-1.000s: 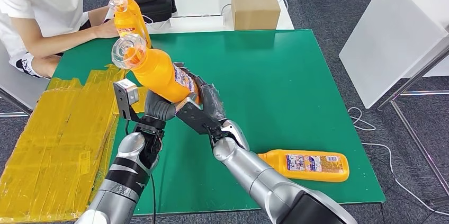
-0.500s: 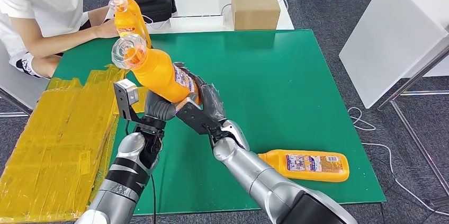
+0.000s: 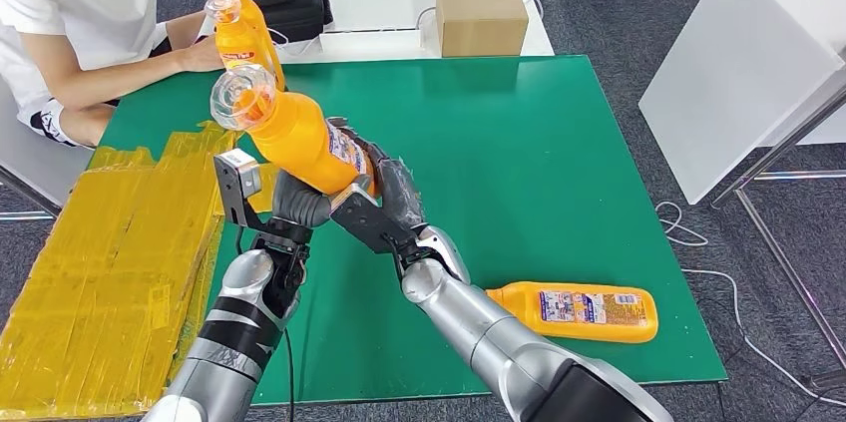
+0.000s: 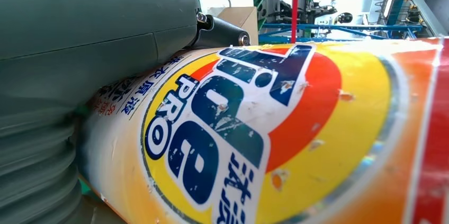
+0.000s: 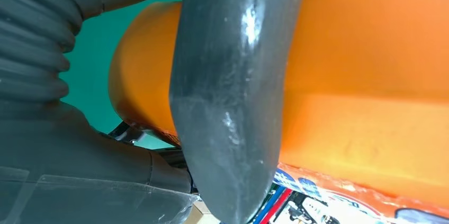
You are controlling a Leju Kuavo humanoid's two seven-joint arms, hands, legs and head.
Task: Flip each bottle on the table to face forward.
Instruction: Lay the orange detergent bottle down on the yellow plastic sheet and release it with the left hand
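- Above the green table [image 3: 519, 143], the orange bottle [image 3: 299, 138] is held tilted by the left hand [image 3: 294, 205] and the right hand [image 3: 384, 198].
- No change is seen from the earlier pictures; the turning is judged paused.
- Another bottle [image 3: 579, 310] is lying near the table's front edge.

Both the left hand [image 3: 299, 205] and the right hand [image 3: 384, 198] held a tilted orange bottle [image 3: 299, 138] above the green desk [image 3: 519, 153]; another bottle [image 3: 579, 310] lay near the desk's front edge

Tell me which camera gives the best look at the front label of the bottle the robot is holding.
The left wrist view: the held orange bottle's round logo label fills the picture, facing the camera. The head view shows the whole bottle tilted between both hands, with just a label edge. The right wrist view shows mostly plain orange plastic behind a finger.
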